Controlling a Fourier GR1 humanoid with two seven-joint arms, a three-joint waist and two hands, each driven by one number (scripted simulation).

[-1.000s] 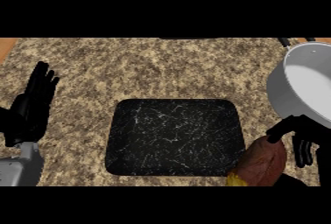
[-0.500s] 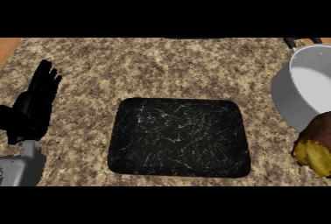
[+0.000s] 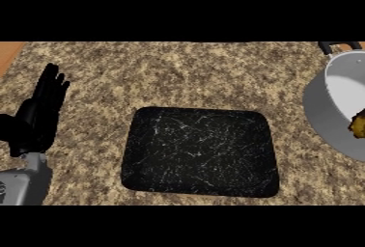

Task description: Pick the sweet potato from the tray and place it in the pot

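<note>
The black tray [image 3: 200, 150] lies flat in the middle of the granite counter with nothing on it. At the right edge stands the grey pot [image 3: 329, 103], cut off by the frame, its black handle at the top right. A small brown-and-yellow piece of the sweet potato [image 3: 357, 123] shows at the far right edge, over the pot's inside. No right hand shows in the view. My left hand [image 3: 39, 113] rests at the left edge, fingers straight and pointing up, holding nothing.
The speckled granite counter [image 3: 178, 72] spreads around the tray. A strip of orange-brown surface [image 3: 7, 53] shows past the counter's top left corner.
The sweet potato has moved up and to the right, from beside the tray's lower right corner to over the pot. The right hand has left the view. The left hand stays put.
</note>
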